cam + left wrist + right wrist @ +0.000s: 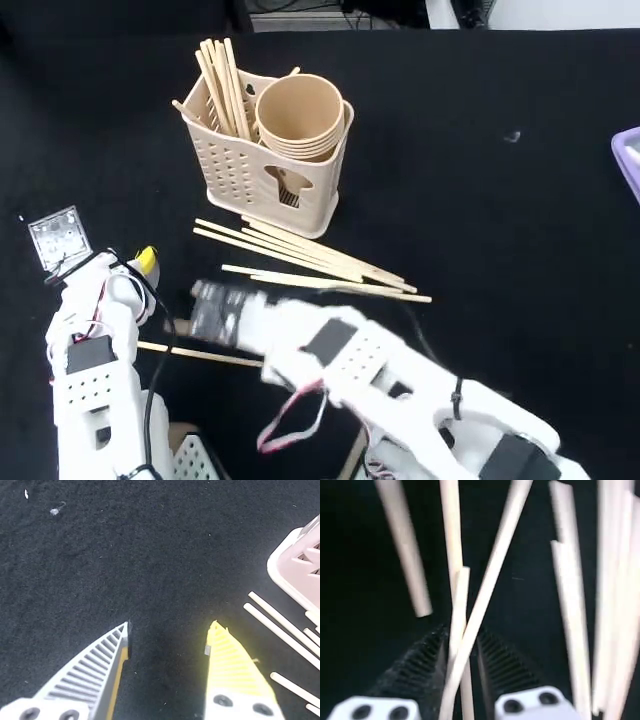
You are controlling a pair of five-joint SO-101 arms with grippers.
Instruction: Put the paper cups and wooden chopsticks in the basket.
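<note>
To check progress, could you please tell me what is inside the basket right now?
The basket holds a nested stack of paper cups and several wooden chopsticks standing on end beside it. Its walls hide their lower parts and the floor.

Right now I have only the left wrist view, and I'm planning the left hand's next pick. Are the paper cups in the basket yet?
Observer: Yes, the paper cups sit stacked inside the basket.
Operator: Any chopsticks in there too?
Observer: Several standing chopsticks lean in the compartment beside the cups.
Operator: Is the right hand free?
Observer: No, the right hand is shut on two crossed chopsticks.
</note>
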